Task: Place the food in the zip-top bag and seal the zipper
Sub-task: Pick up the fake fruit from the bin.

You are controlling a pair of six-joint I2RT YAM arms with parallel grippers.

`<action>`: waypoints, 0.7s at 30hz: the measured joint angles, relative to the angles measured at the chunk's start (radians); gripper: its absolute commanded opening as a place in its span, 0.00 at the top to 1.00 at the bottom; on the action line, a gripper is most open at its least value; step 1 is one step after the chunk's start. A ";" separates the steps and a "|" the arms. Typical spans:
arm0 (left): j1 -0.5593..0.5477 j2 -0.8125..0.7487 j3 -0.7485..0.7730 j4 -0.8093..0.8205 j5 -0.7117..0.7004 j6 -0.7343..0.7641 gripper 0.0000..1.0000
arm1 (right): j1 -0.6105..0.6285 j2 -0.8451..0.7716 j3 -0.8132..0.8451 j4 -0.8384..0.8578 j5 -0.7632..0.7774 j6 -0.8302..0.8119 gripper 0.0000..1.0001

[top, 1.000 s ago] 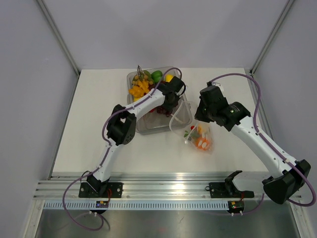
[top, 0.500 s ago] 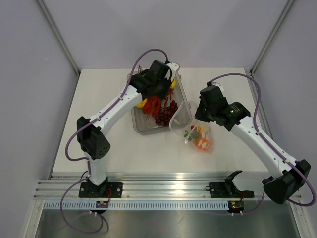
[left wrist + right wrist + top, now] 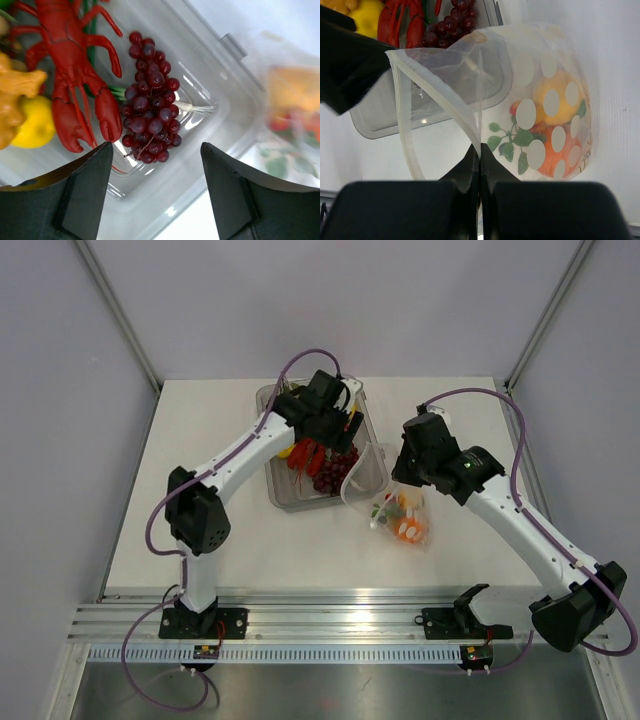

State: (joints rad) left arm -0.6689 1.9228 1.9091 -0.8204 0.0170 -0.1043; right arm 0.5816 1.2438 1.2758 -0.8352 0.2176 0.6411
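The zip-top bag (image 3: 403,518), clear with white dots, lies right of the tray and shows in the right wrist view (image 3: 545,115). It holds orange, yellow and red food (image 3: 560,150). Its mouth gapes toward the tray, with the zipper strip (image 3: 402,100) curving round it. My right gripper (image 3: 480,150) is shut on the bag's mouth edge, also seen from the top (image 3: 400,480). My left gripper (image 3: 156,145) is open and empty high above purple grapes (image 3: 150,120) in the tray, also seen from the top (image 3: 335,435).
The rigid clear tray (image 3: 285,495) also holds a red lobster (image 3: 75,85), a yellow lemon (image 3: 35,125) and orange-yellow pieces (image 3: 10,90). The tray's right wall (image 3: 235,47) stands close to the bag's mouth.
My left arm swung its elbow to the left and its gripper rose high above the grapes. My right gripper kept still, holding the bag.
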 measured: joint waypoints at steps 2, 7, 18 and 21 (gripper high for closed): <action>0.000 0.066 0.005 -0.001 0.000 -0.001 0.22 | 0.000 -0.001 -0.001 0.000 0.000 0.000 1.00; 0.000 0.214 0.014 -0.003 0.001 -0.002 0.22 | 0.000 -0.013 -0.001 -0.001 0.001 0.000 1.00; 0.000 0.291 0.028 0.003 0.002 -0.002 0.20 | 0.000 -0.020 -0.001 -0.002 0.001 0.000 1.00; 0.000 0.308 0.028 0.004 0.002 -0.002 0.21 | 0.000 -0.020 -0.001 -0.001 0.000 0.000 1.00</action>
State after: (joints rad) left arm -0.6689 2.2311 1.9373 -0.8162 0.0189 -0.1059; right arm 0.5816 1.2236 1.2747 -0.8364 0.2180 0.6415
